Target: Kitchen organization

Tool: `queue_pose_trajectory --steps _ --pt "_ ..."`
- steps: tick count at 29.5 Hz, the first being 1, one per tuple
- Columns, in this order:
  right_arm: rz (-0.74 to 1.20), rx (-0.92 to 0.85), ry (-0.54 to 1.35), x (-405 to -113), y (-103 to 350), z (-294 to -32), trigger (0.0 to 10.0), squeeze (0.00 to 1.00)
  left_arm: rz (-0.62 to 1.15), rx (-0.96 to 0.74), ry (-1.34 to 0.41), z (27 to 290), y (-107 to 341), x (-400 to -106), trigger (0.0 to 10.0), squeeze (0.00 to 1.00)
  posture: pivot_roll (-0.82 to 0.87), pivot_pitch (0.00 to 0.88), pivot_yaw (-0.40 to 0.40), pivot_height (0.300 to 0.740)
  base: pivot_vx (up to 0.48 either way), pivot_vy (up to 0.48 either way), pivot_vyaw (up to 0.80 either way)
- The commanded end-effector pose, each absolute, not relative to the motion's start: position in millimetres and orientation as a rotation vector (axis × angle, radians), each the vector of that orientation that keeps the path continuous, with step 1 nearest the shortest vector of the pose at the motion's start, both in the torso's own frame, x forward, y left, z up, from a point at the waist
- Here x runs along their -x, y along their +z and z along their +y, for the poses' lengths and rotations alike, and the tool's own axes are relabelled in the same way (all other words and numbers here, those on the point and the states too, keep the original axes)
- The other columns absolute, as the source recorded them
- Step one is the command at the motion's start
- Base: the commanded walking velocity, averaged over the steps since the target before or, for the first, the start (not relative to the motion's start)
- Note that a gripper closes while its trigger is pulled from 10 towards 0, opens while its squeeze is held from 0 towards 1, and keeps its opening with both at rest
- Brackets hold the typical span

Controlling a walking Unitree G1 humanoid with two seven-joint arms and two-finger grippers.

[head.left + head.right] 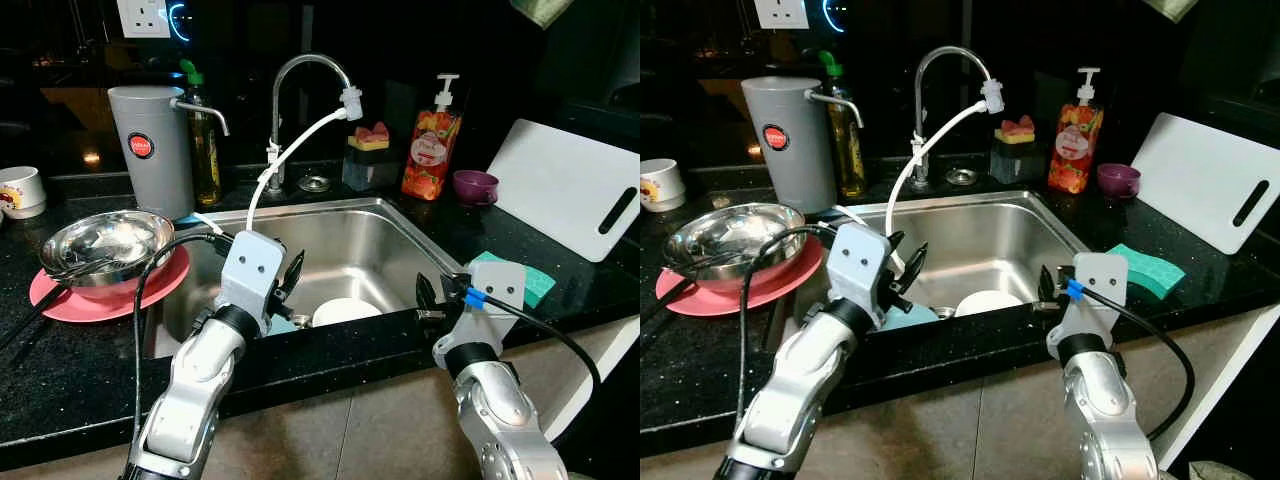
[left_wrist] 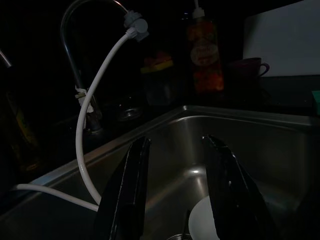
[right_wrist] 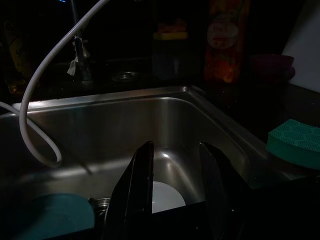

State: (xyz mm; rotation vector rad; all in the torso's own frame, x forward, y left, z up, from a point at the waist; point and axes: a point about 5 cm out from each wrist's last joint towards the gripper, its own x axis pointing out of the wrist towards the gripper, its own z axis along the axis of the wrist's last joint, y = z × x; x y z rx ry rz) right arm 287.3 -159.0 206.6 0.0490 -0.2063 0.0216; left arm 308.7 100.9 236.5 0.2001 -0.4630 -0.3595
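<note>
A steel sink [image 1: 400, 225] is set into the black counter, and a white plate [image 1: 345, 311] and a teal dish [image 1: 908, 316] lie in its bottom. My left gripper [image 1: 290, 275] hovers over the sink's front left part, open and empty, with the plate [image 2: 206, 220] below its fingers [image 2: 127, 192]. My right gripper [image 1: 424, 294] hangs at the sink's front right rim, open, nothing between its fingers [image 3: 137, 190]. A steel bowl [image 1: 105, 243] with utensils sits on a pink plate [image 1: 110, 290] on the counter at the left.
A faucet [image 1: 300, 75] with a white hose [image 1: 285, 160] stands behind the sink. A grey canister [image 1: 150, 145], an oil bottle [image 1: 205, 150], a soap bottle [image 1: 432, 145], a purple cup [image 1: 475, 186], a white cutting board [image 1: 570, 185] and a teal sponge [image 1: 535, 282] line the counter.
</note>
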Motion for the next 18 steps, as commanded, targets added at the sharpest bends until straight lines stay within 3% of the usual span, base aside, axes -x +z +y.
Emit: queue_pose_trajectory --steps 1,18 --pt "-0.186 -0.048 0.019 -287.3 201.6 -158.3 10.0 0.0 -0.448 -0.206 -0.362 101.0 233.0 -309.7 10.0 0.0 0.03 0.044 -0.059 0.74 0.0 0.0 0.0" --pt "-0.182 -0.056 0.02 -286.8 200.2 -156.4 10.0 0.0 -0.446 -0.212 -0.363 102.1 232.8 -309.7 10.0 0.0 0.04 0.049 -0.059 0.74 0.0 0.0 0.0"
